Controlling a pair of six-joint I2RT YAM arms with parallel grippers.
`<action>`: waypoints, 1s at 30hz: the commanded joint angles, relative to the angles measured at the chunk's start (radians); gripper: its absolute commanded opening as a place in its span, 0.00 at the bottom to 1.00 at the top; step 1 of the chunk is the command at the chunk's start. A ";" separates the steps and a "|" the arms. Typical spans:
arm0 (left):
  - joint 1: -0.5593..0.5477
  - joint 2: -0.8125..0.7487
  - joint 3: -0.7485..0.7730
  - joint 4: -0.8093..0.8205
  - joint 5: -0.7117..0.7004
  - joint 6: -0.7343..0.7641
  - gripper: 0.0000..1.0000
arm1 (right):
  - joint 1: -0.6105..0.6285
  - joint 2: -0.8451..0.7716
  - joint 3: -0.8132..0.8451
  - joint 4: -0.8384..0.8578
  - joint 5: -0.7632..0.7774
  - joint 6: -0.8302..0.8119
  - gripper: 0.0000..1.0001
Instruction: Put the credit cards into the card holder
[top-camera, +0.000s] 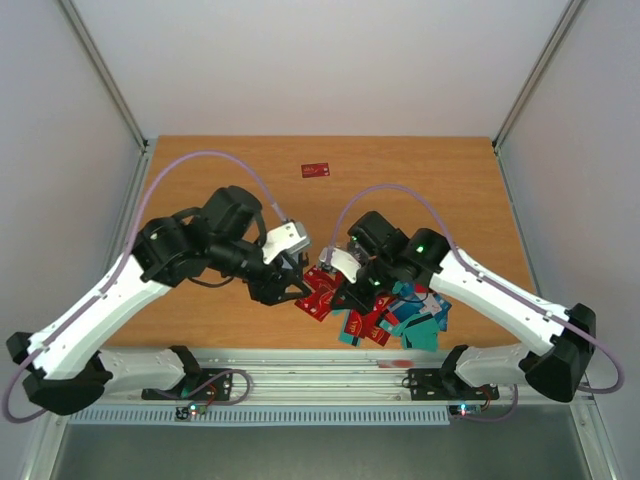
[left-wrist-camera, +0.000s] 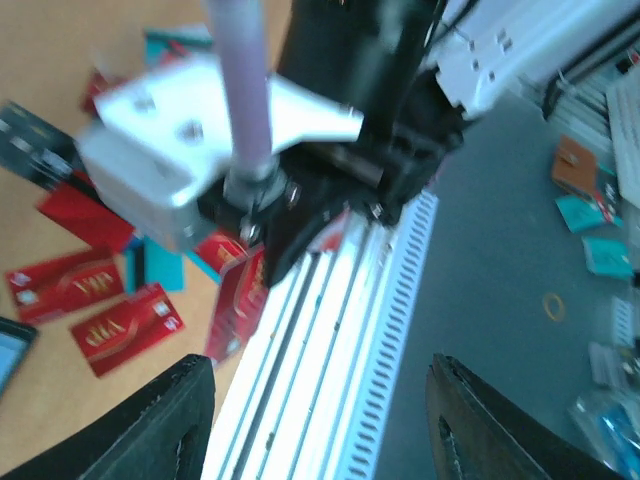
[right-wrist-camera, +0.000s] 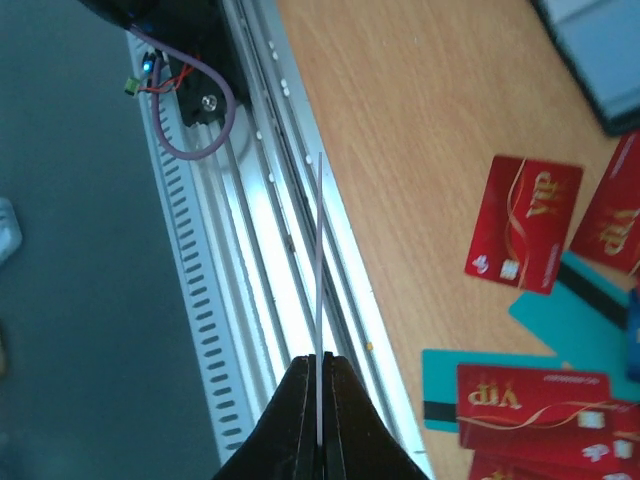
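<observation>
Pinching one red card (left-wrist-camera: 238, 300) by its end over the near edge of the bench (top-camera: 220, 180), right end effector (right-wrist-camera: 318, 395) is clenched, left end effector (left-wrist-camera: 325, 430) released; other credit cards (top-camera: 395, 315) lie just beside, likely light, stiff, slick, so pinch across the faces.

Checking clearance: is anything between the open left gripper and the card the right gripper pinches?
Nothing visible. The red card in the right gripper hangs just ahead of the left gripper, open air between.
</observation>
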 joint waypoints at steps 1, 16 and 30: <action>0.003 0.055 -0.020 -0.111 0.161 0.035 0.60 | -0.036 -0.050 0.042 -0.012 -0.028 -0.232 0.01; 0.003 0.000 -0.198 0.117 0.181 0.119 0.43 | -0.052 -0.014 0.190 -0.136 -0.192 -0.451 0.01; 0.003 -0.098 -0.316 0.327 0.182 0.105 0.29 | -0.052 0.030 0.246 -0.202 -0.296 -0.466 0.01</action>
